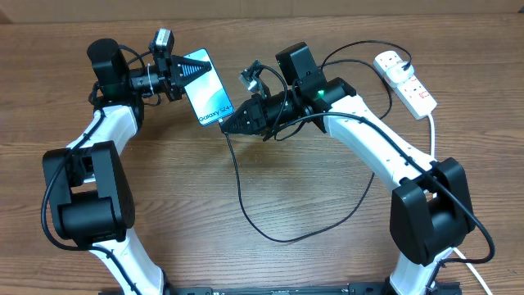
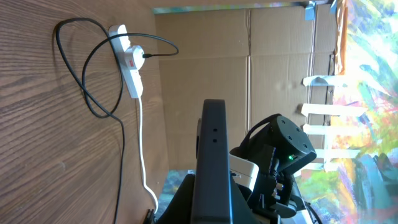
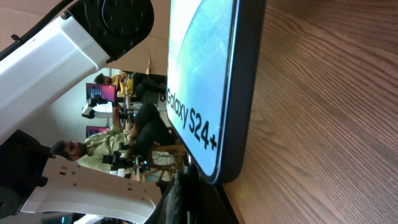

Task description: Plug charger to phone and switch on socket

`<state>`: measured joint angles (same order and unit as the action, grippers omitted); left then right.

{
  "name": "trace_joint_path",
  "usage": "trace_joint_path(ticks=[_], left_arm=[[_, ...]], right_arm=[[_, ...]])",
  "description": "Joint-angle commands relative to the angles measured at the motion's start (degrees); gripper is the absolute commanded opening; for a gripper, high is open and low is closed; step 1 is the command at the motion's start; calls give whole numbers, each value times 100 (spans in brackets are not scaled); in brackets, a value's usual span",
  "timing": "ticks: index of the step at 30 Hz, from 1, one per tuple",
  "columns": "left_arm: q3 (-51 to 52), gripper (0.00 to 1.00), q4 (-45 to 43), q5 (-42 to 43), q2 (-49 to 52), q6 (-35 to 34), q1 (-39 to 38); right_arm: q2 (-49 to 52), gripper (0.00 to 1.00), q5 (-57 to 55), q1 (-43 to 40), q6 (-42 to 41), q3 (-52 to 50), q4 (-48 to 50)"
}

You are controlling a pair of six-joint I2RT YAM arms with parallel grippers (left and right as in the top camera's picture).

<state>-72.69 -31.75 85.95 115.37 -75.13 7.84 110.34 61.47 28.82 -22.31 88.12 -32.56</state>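
A brown wood-grain table [image 1: 270, 180] is backed by a plain cardboard wall [image 2: 249, 93]. The left gripper [image 1: 190, 70] is clenched on the upper end of the phone [image 1: 211, 94], holding it tilted above the table's far side, screen lit blue. The right gripper [image 1: 232, 123] is closed on the connector end of the charger [image 1: 246, 209], right at the phone's lower edge; the black cable loops across the table to the white socket [image 1: 407, 82] at far right.
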Motion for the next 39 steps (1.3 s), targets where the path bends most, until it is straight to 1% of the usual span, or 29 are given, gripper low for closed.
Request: trace_joint_path(ticks=[1, 39], left_arm=[[-46, 4, -26, 455, -70, -118, -107], [-48, 4, -26, 363, -70, -179, -107]], right_arm=[[37, 4, -142, -39, -26, 72, 81], [70, 4, -181, 164, -245, 72, 208]])
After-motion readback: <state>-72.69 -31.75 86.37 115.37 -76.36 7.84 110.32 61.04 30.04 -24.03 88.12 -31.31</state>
